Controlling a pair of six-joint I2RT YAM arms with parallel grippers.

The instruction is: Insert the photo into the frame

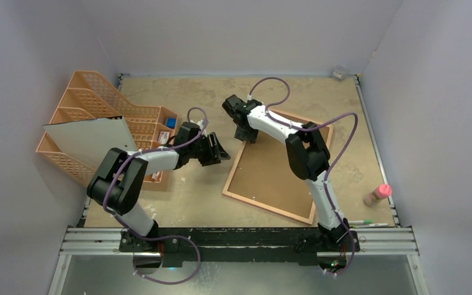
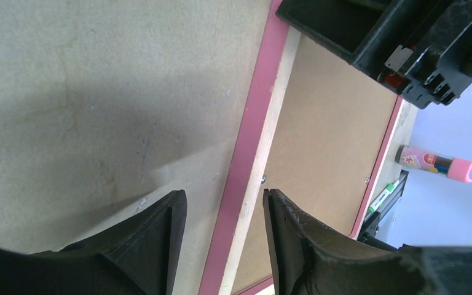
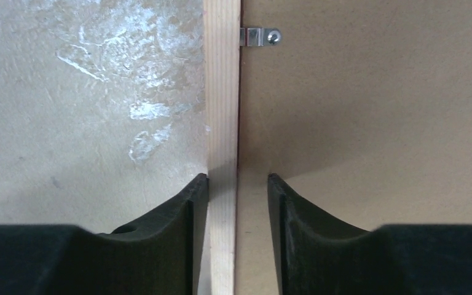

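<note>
Top external: one frame (image 1: 264, 206), left end effector (image 1: 223, 153), right end effector (image 1: 246, 137).

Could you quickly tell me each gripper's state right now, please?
Left gripper: open, just short of the frame edge.
Right gripper: open, straddling the frame edge.

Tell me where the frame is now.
In the top view the frame lies reverse-up on the table, right of centre, with the left gripper and, farther back, the right gripper at its left edge.
</note>
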